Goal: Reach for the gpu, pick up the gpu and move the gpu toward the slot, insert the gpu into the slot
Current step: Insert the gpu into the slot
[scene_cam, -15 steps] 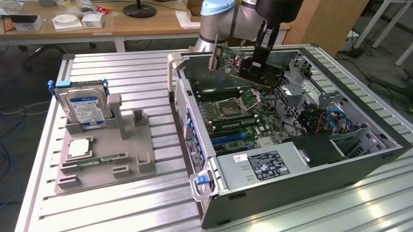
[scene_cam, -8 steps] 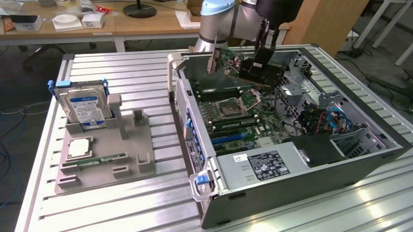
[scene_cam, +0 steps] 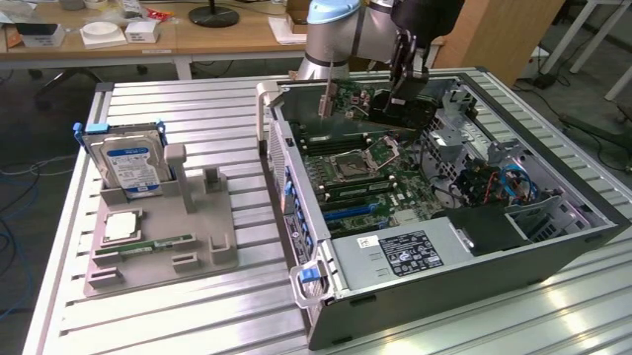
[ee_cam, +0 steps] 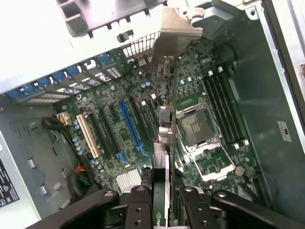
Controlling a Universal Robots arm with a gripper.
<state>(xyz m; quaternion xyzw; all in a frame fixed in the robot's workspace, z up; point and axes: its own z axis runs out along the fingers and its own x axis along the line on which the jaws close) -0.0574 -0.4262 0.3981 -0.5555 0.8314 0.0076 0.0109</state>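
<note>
Right up against the wrist camera, the black fingers (ee_cam: 139, 210) of the gripper (ee_cam: 162, 202) are pinched on the gpu (ee_cam: 161, 164). The card runs edge-on away from them, and its silvery bracket (ee_cam: 174, 33) is up by the vented rear wall of the case. So the gpu is firmly in the grip, one finger on each flat face.

In the exterior view, the gripper (scene_cam: 404, 87) hangs over the far end of the open computer case (scene_cam: 445, 288) with the gpu (scene_cam: 400, 112) raised clear of the green motherboard (scene_cam: 395, 177). The bracket points to the exterior view's left. The card is not seated — it floats above the board, beyond the square CPU socket (scene_cam: 354, 161).

The slot (scene_cam: 351, 212), a long blue connector, lies bare on the nearer side of that socket, apart from the card. From the wrist view the slot (ee_cam: 129, 124) runs roughly parallel to the card, with the card nearer the CPU socket (ee_cam: 195, 126) than the slot is.

Off to the exterior view's left on the ribbed metal table (scene_cam: 197, 325), a grey tray (scene_cam: 158, 266) holds an upright blue-labelled hard drive (scene_cam: 129, 166) and a slim green memory stick (scene_cam: 148, 244) lying flat — both well away from the arm.
</note>
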